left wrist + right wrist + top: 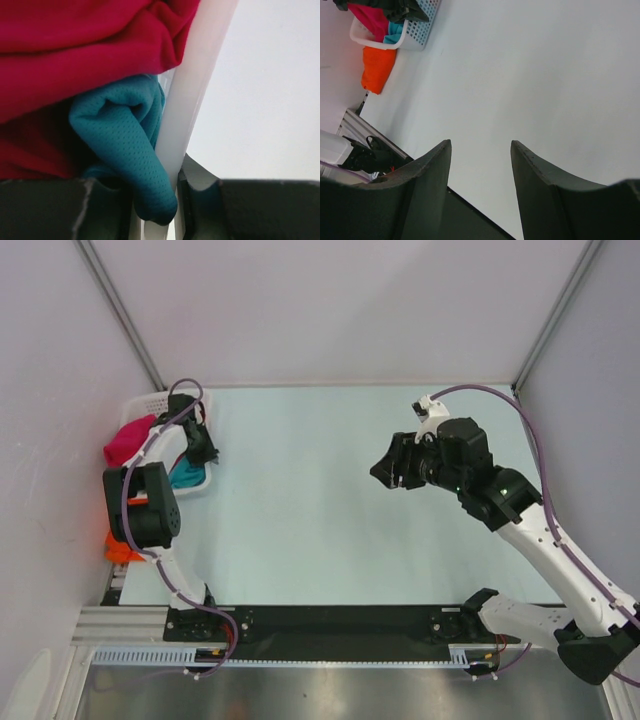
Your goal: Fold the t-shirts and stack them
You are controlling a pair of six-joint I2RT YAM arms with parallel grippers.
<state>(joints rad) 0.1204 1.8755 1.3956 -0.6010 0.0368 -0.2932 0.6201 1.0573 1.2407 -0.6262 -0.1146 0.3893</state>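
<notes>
A white lattice basket (150, 400) at the table's far left holds a crimson t-shirt (128, 440) and a teal t-shirt (186, 476). An orange t-shirt (120, 548) hangs outside it near the table's left edge. My left gripper (200, 455) reaches into the basket. In the left wrist view its jaws stand narrow, with a rolled fold of the teal t-shirt (120, 130) and the white basket rim (195, 90) between them, and crimson cloth (90, 45) above. My right gripper (481, 145) hovers open and empty over the table's right half.
The right wrist view shows the basket (422, 22) far off with the orange t-shirt (377, 67) below it. Pale table surface (300, 520) lies between the arms. Grey walls enclose the back and sides. A black rail (330, 625) runs along the near edge.
</notes>
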